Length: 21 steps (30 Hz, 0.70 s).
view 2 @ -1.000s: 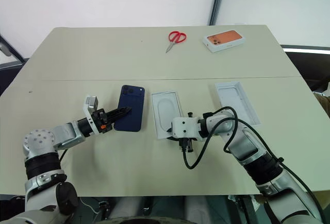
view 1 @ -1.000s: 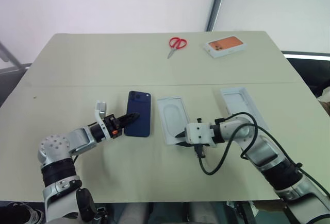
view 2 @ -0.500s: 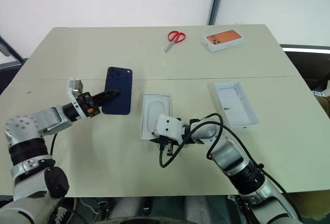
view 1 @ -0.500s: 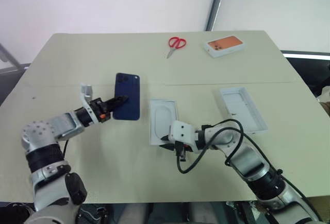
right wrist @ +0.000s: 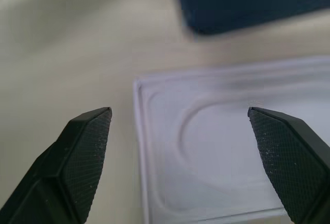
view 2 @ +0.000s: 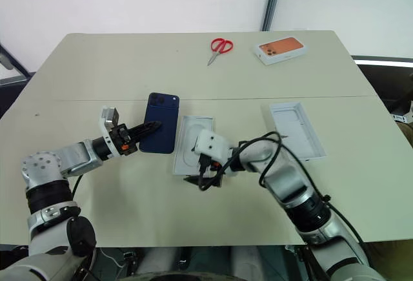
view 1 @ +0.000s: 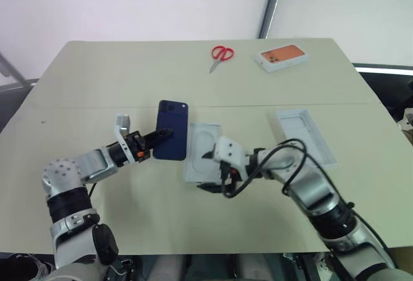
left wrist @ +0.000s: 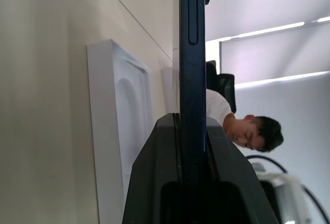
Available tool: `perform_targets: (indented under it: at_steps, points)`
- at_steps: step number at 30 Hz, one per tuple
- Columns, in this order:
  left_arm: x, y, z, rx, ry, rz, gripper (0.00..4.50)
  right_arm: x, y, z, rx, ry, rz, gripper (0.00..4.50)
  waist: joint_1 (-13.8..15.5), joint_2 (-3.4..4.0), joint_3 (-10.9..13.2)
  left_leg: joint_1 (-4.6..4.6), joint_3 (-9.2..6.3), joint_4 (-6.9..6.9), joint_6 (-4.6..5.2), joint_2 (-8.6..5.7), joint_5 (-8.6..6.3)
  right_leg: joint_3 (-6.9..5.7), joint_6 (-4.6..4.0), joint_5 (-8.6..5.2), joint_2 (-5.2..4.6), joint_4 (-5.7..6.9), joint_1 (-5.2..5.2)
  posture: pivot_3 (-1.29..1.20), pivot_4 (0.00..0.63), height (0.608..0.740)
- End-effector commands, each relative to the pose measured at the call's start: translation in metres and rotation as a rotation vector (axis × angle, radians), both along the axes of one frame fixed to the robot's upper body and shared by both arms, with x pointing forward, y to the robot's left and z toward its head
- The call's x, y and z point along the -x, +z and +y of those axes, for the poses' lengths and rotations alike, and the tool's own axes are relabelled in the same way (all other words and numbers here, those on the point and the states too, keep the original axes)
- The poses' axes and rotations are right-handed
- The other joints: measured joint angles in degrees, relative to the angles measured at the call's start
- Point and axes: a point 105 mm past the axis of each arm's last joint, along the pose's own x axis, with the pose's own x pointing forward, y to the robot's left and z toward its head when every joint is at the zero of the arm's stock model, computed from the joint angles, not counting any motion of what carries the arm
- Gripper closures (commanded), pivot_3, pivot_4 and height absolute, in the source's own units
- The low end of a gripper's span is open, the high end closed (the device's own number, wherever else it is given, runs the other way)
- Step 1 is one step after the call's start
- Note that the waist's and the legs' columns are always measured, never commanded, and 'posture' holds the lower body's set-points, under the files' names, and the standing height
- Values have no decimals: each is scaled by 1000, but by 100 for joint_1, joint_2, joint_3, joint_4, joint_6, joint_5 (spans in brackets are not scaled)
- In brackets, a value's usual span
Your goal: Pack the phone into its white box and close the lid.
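The left gripper [view 1: 162, 135] has its fingers shut on the left edge of the slim dark navy-blue phone [view 1: 172, 139], held above the pale desk [view 1: 97, 81] at centre left, long axis toward the top, camera cluster uppermost. The right gripper [right wrist: 180, 162] has its fingers wide, holding nothing, over the flat white insert with an oval outline [view 1: 204, 158]. Packing is judged not begun: the shallow white tray [view 1: 305, 135] at centre right is empty.

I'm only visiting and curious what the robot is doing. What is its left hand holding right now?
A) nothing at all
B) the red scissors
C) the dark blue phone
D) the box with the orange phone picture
C: the left hand is shut on the edge of the dark blue phone, and the left wrist view shows its black fingers clamped on the phone's thin side.
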Motion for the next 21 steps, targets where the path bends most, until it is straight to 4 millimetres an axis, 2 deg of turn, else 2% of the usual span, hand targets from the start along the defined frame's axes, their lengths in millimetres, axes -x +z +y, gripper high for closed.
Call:
perform_targets:
  at_steps: [1,3,6,8,13,21]
  points:
    - [3,10,-10,18,-24,-54,4500,-1,32,-17,-106,-10,-44,72,4,-2,1,0,0,0,0,0,0,0,0,0,0,0,1,0,150,740]
    - [6,6,-18,8,-45,-46,4500,-8,31,-36,-89,-64,-57,72,16,-8,4,-1,0,0,1,-1,0,-1,0,0,-1,-5,2,0,150,740]
    - [13,-9,-36,-50,-82,-33,4500,-25,31,-84,-72,-213,-96,72,32,-12,7,-2,3,0,5,-5,-3,-2,0,0,-7,-14,6,0,150,740]
    - [15,-17,-41,-81,-84,-15,4500,-27,35,-100,-110,-254,-100,72,29,-14,9,-4,8,0,10,-8,-5,-1,1,0,-13,-24,10,0,150,740]
    - [12,-29,-45,-104,-64,10,4500,-17,14,-111,-68,-259,-88,72,12,-9,9,-2,7,-6,10,6,-5,-4,0,0,-5,-24,8,0,150,740]
    - [11,-35,-55,-110,-61,20,4500,-20,8,-102,-62,-256,-107,72,61,-4,11,-2,16,4,11,-1,-5,-1,0,1,-10,-32,16,0,150,740]
